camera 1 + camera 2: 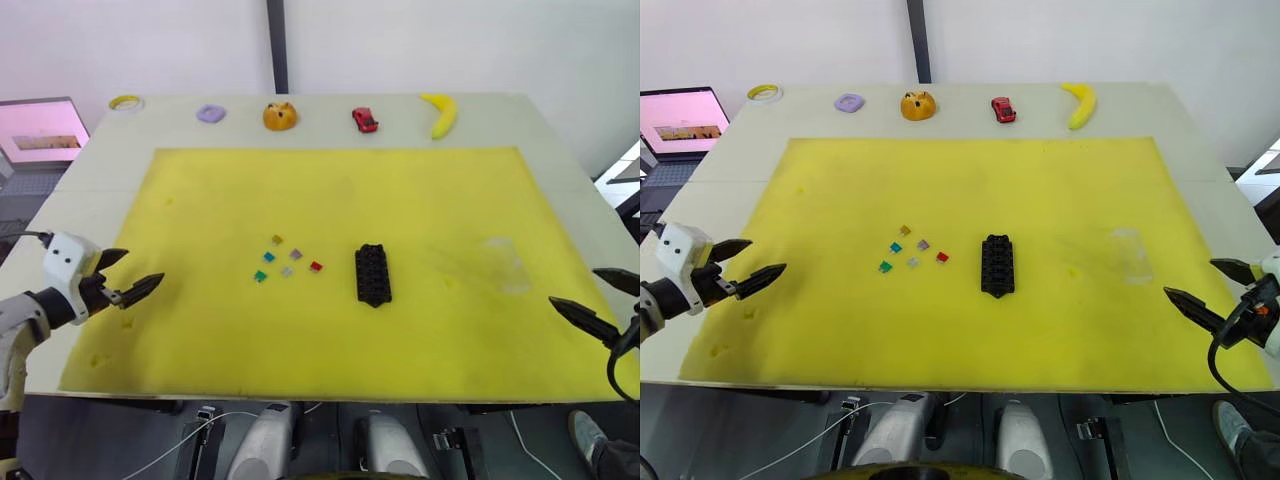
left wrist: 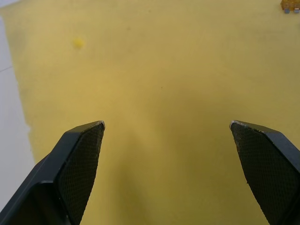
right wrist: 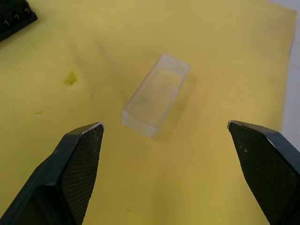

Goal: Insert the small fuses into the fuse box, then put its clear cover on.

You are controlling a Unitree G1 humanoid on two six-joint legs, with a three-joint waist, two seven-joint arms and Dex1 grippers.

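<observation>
Clearly nothing is gripped yet: the left claw [image 1: 128, 277] and right claw [image 1: 1201, 288] both hover spread at the yellow mat's [image 1: 200, 200] edges, the small fuses [image 1: 285, 260] scattered just left of the fuse box [image 1: 372, 274]. Being tiny, a fuse may slip or flick away when pinched, and the clear cover [image 3: 156, 95], right of the box, is easily misjudged. No readable writing or brand shows.

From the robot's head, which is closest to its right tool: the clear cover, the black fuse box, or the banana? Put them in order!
1. Clear cover: just ahead of the right tool, on the yellow mat.
2. Fuse box: mid-mat, farther toward the robot's left.
3. Banana: far edge of the table.
</observation>
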